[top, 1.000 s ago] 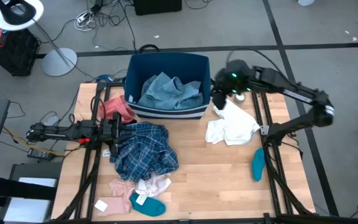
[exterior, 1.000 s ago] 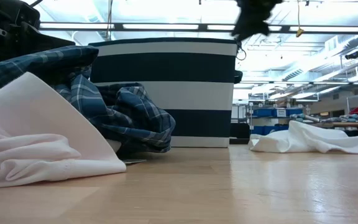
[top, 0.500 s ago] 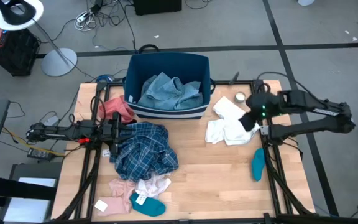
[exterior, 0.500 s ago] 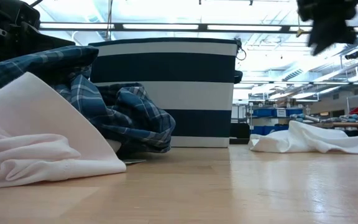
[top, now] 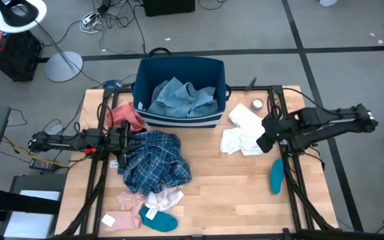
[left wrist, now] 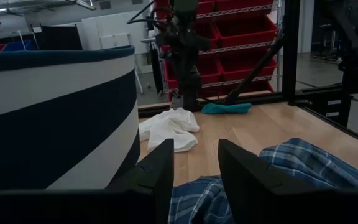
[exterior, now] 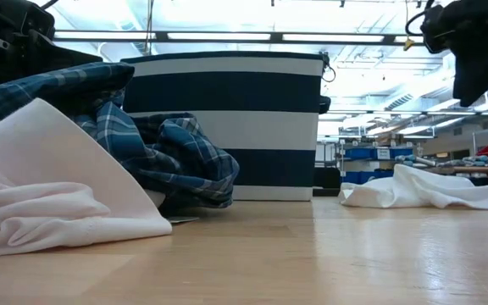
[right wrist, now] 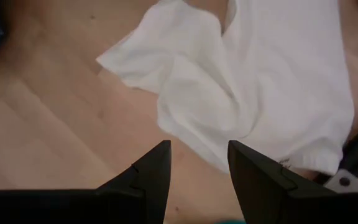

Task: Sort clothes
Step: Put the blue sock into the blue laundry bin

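Observation:
A white garment point(top: 244, 130) lies crumpled on the table right of the dark blue striped bin point(top: 179, 90), which holds a light blue denim shirt point(top: 182, 98). My right gripper point(right wrist: 197, 163) is open and empty, hovering above the white garment's point(right wrist: 247, 74) right edge, fingers pointing down. My left gripper point(left wrist: 194, 165) is open and empty, low over the blue plaid shirt point(top: 153, 160) at the left. A coral-red piece point(top: 127, 117) lies by the bin. Pale pink and white pieces point(top: 151, 199) and a teal sock point(top: 157, 220) lie near the front; another teal sock point(top: 277, 175) lies at the right.
A small round metal tin point(top: 257, 105) sits at the far right behind the white garment. Bare wood lies in the table's middle and front right point(top: 232, 193). A white tag point(top: 108, 219) lies at the front left corner.
My right gripper has swung from the bin's far right corner toward the table's right and near side, coming down over the white garment's right edge. The clothes have not moved.

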`<state>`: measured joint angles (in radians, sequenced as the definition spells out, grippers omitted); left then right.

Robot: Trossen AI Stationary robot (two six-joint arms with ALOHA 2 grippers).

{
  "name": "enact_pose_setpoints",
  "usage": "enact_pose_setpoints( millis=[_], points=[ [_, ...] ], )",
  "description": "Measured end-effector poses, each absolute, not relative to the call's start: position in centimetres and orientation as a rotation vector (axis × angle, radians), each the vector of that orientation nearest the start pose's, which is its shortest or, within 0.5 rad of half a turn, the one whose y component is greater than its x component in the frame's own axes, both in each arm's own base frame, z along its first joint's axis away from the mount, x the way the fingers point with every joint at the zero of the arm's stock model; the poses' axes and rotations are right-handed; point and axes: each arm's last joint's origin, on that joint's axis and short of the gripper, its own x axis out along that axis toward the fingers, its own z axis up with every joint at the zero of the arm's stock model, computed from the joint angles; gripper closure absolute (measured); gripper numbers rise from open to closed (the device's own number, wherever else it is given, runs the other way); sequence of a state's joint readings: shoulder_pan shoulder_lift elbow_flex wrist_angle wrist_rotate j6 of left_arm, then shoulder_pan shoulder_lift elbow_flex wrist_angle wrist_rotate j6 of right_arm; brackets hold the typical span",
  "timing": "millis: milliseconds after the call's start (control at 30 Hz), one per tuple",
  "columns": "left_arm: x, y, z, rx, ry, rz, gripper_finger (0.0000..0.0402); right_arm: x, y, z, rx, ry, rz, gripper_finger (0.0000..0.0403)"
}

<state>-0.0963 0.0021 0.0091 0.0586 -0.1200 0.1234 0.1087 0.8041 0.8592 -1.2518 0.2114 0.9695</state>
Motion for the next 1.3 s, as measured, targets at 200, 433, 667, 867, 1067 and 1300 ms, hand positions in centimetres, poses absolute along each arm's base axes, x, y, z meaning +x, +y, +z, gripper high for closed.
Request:
enact_pose_setpoints(
  millis=[200,433,667,867,1067,1300],
  points=[
    [9.7,-0.6,17.2,0.116,-0.064,0.028,0.027,11.6,0.6,27.0,0.649,1.011,-0.656,0.0243],
    [9.7,-0.6,17.2,0.116,-0.064,0.028,0.027,11.5,0.6,25.6,0.671,1.032,-0.696,0.0243],
    [9.7,-0.6,17.2,0.116,-0.064,0.028,0.027,11.4,0.6,24.4,0.705,1.062,-0.735,0.0243],
    [9.7,-0.6,17.2,0.116,-0.064,0.028,0.027,11.4,0.8,24.3,0.861,1.045,-0.794,0.0243],
    [9.7,-0.6,17.2,0.116,-0.064,0.028,0.027,12.2,2.3,23.6,0.931,1.118,-0.812,0.0243],
    [9.7,-0.6,17.2,0.116,-0.064,0.028,0.027,13.4,4.8,22.6,0.814,1.226,-0.711,0.0243]
  ],
)
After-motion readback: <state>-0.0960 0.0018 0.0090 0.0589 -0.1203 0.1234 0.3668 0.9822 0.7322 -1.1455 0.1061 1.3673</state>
